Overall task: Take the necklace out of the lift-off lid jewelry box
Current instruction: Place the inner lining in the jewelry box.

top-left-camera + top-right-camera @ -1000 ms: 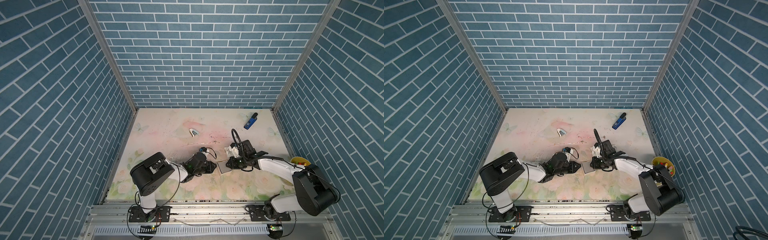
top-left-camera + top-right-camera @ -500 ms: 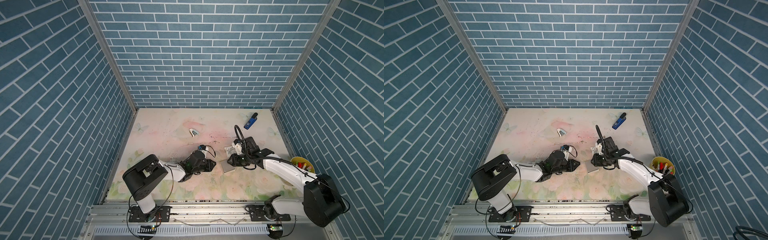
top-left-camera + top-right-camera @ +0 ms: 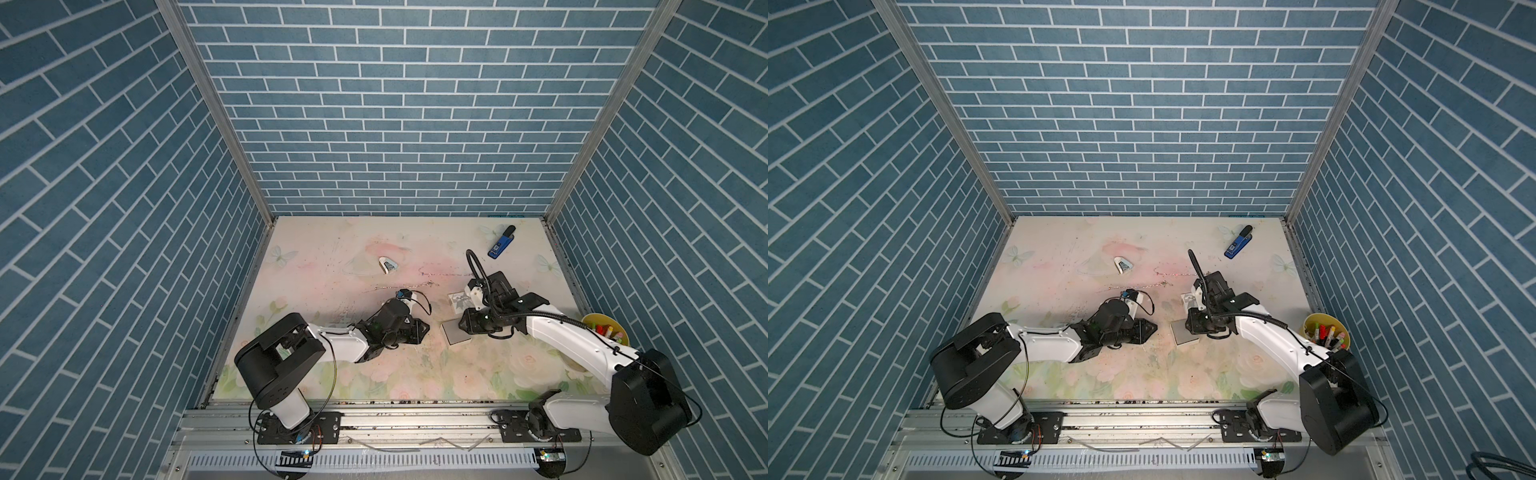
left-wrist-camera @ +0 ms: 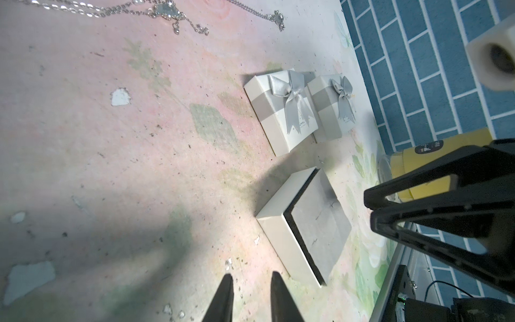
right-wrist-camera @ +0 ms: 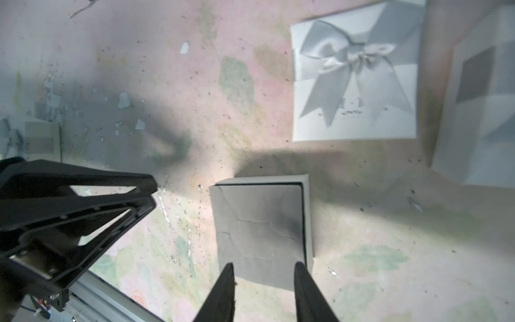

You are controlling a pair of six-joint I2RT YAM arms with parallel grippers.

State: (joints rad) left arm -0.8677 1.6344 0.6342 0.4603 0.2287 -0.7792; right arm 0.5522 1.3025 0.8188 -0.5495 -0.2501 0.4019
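Your right claw (image 5: 264, 267) hangs parted over the open box (image 3: 455, 333), lower middle of frame; left claw (image 4: 251, 276) narrowly parted, empty

Necklace (image 4: 164, 9) edge-cropped; 2nd box (image 5: 479, 97) blurry

Floral table (image 3: 316, 249), open box (image 4: 320, 223), necklaces (image 4: 164, 10), stapler (image 3: 501, 243)
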